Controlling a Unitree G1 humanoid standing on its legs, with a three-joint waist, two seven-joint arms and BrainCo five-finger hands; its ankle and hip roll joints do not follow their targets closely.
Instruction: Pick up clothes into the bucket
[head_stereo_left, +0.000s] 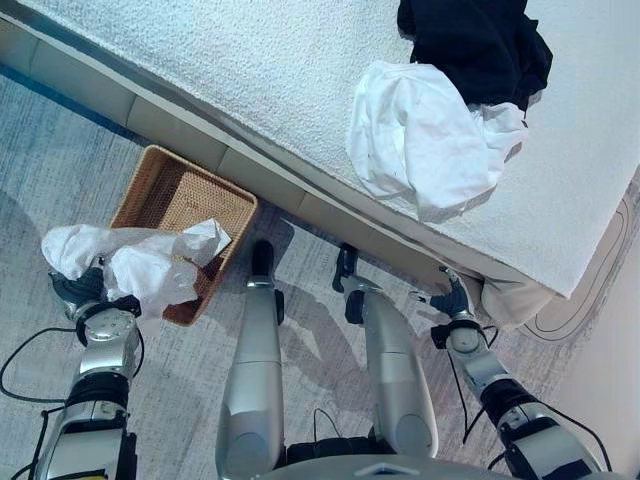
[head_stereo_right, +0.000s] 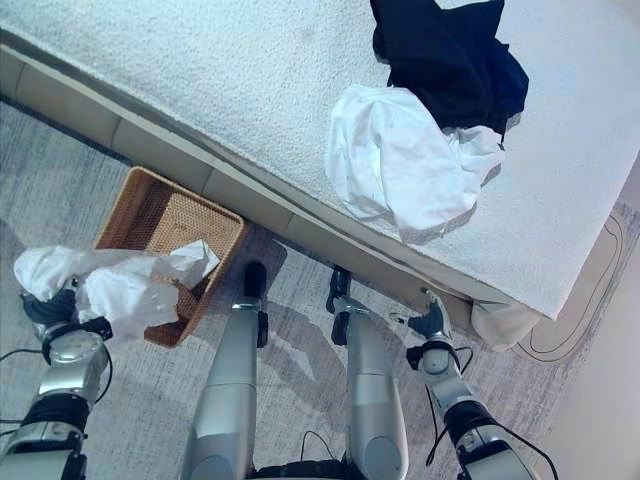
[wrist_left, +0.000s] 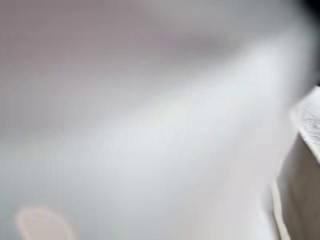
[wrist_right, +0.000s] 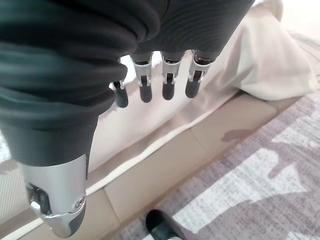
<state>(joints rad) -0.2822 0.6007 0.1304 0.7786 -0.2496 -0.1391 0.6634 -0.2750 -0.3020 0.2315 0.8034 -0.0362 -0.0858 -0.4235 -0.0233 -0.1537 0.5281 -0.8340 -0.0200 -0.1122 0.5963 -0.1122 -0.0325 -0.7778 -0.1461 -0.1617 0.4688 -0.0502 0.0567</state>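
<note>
A white garment (head_stereo_left: 140, 262) held bunched in the robot's left hand (head_stereo_left: 82, 288) stretches sideways, its far end draped over the wicker basket's (head_stereo_left: 150, 185) rim. The right hand (wrist_right: 150, 75) hangs relaxed, holding nothing, beside the bed (head_stereo_left: 250, 70) (white (head_stereo_left: 425, 135) and dark clothes (head_stereo_left: 480, 45) lie there); patterned grey carpet (head_stereo_left: 320, 330) below.

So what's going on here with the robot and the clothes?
The robot is clearing clothes into the wicker basket on the floor beside the bed. Its left hand holds a white garment at the basket's near edge, draped partly over the rim. The right hand is empty, fingers relaxed, near the bed's edge. A white shirt and a dark garment lie on the bed.
</note>
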